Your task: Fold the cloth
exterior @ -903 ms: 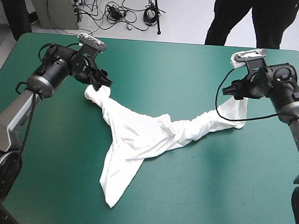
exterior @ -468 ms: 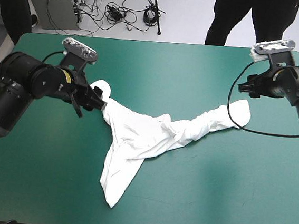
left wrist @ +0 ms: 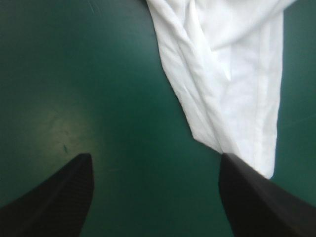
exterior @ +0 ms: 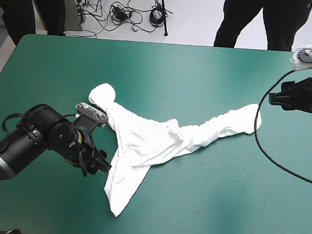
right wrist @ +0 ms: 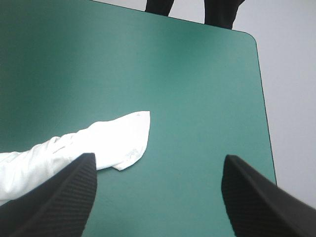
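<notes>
The right gripper (exterior: 274, 99) is half cut off at the high view's edge, fingers (right wrist: 59, 197) wide and empty, short of the T-shirt (exterior: 153, 141) sprawled mid-bench (exterior: 202, 210). The left gripper (exterior: 99, 164), also open, sits just beside its near tail.

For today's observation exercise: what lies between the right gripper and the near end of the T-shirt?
Only bare teal-green cover lies between the right gripper and the T-shirt, as the right wrist view shows.
</notes>
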